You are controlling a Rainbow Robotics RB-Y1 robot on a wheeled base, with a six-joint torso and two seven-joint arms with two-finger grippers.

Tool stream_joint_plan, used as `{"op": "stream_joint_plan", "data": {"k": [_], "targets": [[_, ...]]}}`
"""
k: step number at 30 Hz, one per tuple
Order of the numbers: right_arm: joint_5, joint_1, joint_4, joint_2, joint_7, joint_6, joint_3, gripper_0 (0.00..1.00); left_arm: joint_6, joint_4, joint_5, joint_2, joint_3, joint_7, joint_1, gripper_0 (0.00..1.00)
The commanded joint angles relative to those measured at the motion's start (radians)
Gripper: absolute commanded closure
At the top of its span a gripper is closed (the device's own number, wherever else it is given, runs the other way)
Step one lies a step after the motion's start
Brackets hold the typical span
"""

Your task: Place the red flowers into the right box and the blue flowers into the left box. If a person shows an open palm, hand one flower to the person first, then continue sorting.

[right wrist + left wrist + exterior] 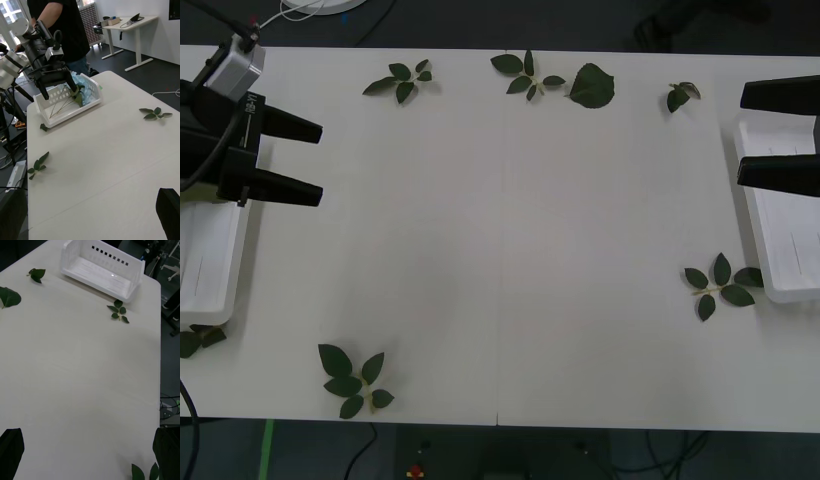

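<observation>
The left box [210, 270] [67, 108] stands at the table's left edge, and pale blue flowers [85, 89] lie in it with their stems along its floor. My left gripper [318, 162] [62, 93] hovers open just above that box, with nothing between its black fingers. At the right edge stands the right box [792, 250] [107, 272]; the part of its floor that I see is bare. My right gripper [740, 135] is open above its far end. The red flowers are out of view.
Loose green leaf sprigs lie on the white table: along the far edge [402, 80] [530, 75] [592, 86] [680, 95], next to the right box [720, 283], near the front edge [352, 380] and by the left box [200, 338].
</observation>
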Motion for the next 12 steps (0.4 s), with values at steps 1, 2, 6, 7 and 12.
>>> {"op": "stream_joint_plan", "data": {"k": [1,2,6,7,12], "targets": [[-0.014,0.019,-0.039,-0.037,0.032,0.004,-0.022,0.0,-0.007,-0.011,-0.02,0.036,-0.001,-0.002,0.008,0.0],[-0.014,0.019,-0.039,-0.037,0.033,0.006,-0.022,0.0,-0.007,-0.011,-0.02,0.036,-0.001,-0.004,0.007,0.0],[-0.014,0.018,-0.039,-0.037,0.035,0.006,-0.022,0.0,-0.01,-0.011,-0.02,0.036,-0.003,-0.014,0.008,0.0],[-0.014,0.019,-0.039,-0.037,0.032,0.004,-0.022,0.0,-0.01,-0.011,-0.02,0.035,-0.004,-0.014,0.008,0.0],[-0.014,0.022,-0.037,-0.037,0.032,0.0,-0.023,0.0,-0.01,-0.011,-0.02,0.035,-0.004,-0.016,0.008,0.0]]}}
